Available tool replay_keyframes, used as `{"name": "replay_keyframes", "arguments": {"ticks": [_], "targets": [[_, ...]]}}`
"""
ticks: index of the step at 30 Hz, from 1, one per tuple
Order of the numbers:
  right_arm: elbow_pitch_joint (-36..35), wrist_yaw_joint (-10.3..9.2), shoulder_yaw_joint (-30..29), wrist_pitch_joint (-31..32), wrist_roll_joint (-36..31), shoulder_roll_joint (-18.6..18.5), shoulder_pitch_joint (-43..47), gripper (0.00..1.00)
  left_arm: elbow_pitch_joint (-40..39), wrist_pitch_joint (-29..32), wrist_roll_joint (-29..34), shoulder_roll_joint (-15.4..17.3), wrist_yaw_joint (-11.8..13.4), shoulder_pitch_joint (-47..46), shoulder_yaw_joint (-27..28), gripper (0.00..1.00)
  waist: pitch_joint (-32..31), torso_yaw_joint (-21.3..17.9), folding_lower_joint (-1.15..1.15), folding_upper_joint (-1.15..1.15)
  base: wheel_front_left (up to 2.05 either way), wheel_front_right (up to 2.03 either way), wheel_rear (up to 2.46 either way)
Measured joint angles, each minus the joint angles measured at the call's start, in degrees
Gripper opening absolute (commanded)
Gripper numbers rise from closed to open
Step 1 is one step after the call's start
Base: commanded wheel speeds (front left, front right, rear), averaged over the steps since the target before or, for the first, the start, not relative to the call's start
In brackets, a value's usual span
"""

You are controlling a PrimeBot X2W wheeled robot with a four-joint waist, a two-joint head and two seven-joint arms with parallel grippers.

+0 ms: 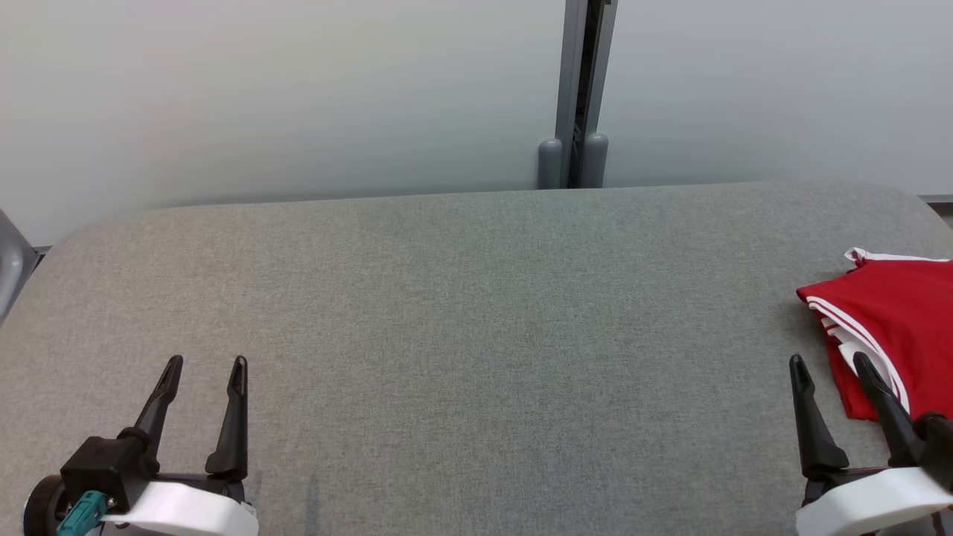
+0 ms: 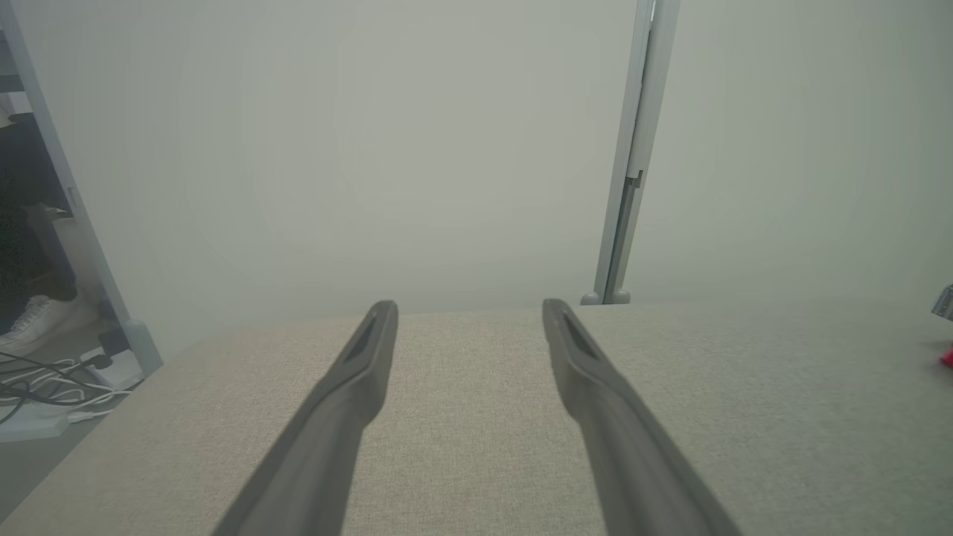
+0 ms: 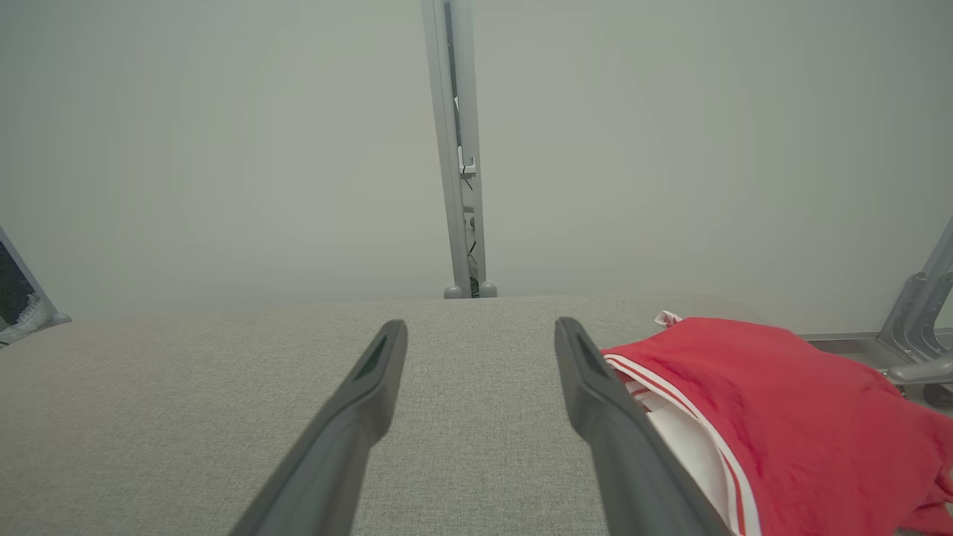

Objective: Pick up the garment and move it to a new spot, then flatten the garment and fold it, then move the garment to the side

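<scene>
1. Tabletop: grey woven cloth covers it and its far corners are rounded. A pale partition wall with a grey post stands behind its far edge.
2. Garment: red cloth, bunched in a loose heap. Thin white stripes run along one hem, a white inner layer shows beneath that hem, and a scrap of white trim sits at the far end. It lies at the tabletop's right edge, roughly midway between the near and far edges, and the head view's frame cuts part of it off.
3. Right gripper: its fingers stand wide apart with nothing between them, near the tabletop's near right corner. Its right finger looks just beside the garment's striped hem but is higher up, not touching it.
4. Left gripper: its fingers are also spread apart and empty. It is near the near left corner, well apart from the garment.
</scene>
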Motion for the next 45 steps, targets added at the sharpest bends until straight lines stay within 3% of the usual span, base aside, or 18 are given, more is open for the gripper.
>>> {"name": "replay_keyframes", "arguments": {"ticks": [45], "targets": [[1.79,0.0,-0.27,-0.51,1.46,0.0,-0.05,1.0,3.23,-0.86,-2.02,1.08,0.09,-0.92,-0.76,1.0,0.49,0.7,0.0,0.0,0.0,0.0,0.0]]}}
